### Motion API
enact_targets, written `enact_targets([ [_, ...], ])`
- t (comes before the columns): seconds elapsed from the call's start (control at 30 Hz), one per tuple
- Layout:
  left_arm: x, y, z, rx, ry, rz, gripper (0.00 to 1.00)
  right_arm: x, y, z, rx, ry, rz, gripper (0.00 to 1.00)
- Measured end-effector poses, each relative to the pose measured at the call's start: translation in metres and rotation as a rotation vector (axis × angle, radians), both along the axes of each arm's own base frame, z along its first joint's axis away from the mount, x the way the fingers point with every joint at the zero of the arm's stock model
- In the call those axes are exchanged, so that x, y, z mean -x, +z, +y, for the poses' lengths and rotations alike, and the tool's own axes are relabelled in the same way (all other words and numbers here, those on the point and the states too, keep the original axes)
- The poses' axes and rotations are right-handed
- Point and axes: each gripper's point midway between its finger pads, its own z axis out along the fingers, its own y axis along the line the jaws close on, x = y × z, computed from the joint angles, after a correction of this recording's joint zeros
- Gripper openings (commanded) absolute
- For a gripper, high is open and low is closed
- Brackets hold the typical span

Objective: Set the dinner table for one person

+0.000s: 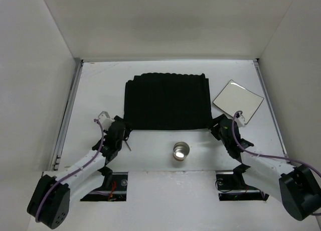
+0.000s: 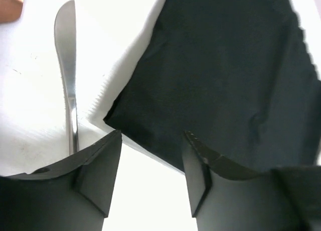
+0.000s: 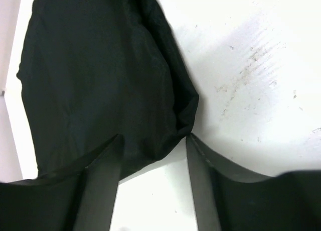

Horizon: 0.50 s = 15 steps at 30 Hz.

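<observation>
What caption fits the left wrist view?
Left gripper open at the black placemat corner, knife lying on the white table beside it.

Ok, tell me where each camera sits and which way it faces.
Top: above and behind the arms, looking down on the table, mat, plate and cup; left arm and right arm show.
Left wrist: on the left arm, looking past the left fingers at the mat's near left corner and a knife.
Right wrist: on the right arm, looking past the right fingers at the mat's near right corner.
Shared: all three see the mat.
</observation>
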Motion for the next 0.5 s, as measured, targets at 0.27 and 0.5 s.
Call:
enact_targets([
  [0.27,0.006,0.046,-0.004,-0.002,-0.048,-0.117,0.46,0.005,0.045,-0.013,0.059,0.026,-0.124,0.76],
  [0.5,0.005,0.049,-0.039,-0.087,-0.197,-0.132,0.16,-0.004,0.087,-0.058,0.083,-0.080,-0.269,0.02],
])
